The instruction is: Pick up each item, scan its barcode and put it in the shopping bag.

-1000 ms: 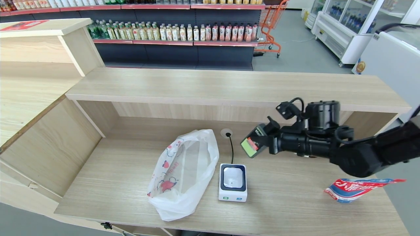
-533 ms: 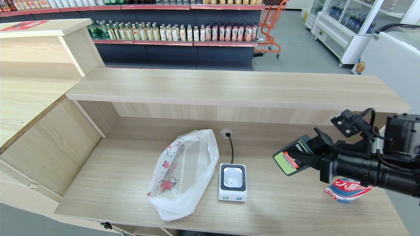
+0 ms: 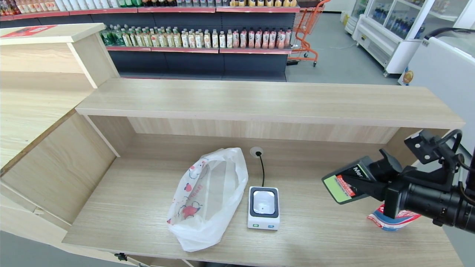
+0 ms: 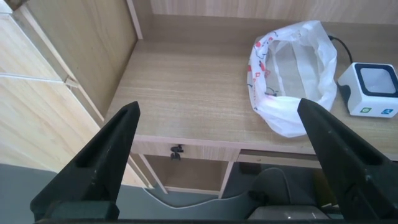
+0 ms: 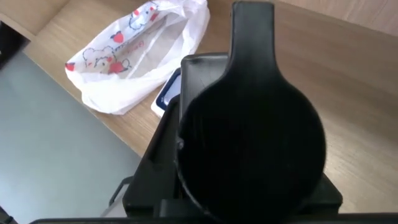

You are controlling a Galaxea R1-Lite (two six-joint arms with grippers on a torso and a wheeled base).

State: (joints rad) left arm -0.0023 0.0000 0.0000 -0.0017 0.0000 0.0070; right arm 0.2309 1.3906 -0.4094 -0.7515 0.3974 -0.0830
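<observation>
Right gripper (image 3: 365,177) is closed on a dark box (image 3: 343,182) with a green and red label. I hold it in the air at the right of the head frame, above the wooden counter (image 3: 326,237) and well apart from the scanner (image 3: 263,207). The labelled face is turned up toward the head camera. My left gripper (image 4: 217,118) has its fingers (image 4: 99,168) spread wide with nothing between them, and it hangs over the counter's front edge. The shopping bag (image 3: 207,196), white with a cartoon print, lies slack on the counter at the centre of the head frame, just beside the scanner on its left. The scanner is white with a dark window facing up, and a black cable (image 3: 262,168) runs from it to a round port in the counter behind. A red, white and blue snack packet (image 3: 391,221) lies at lower right, near the counter's right edge, partly hidden behind my right arm.
</observation>
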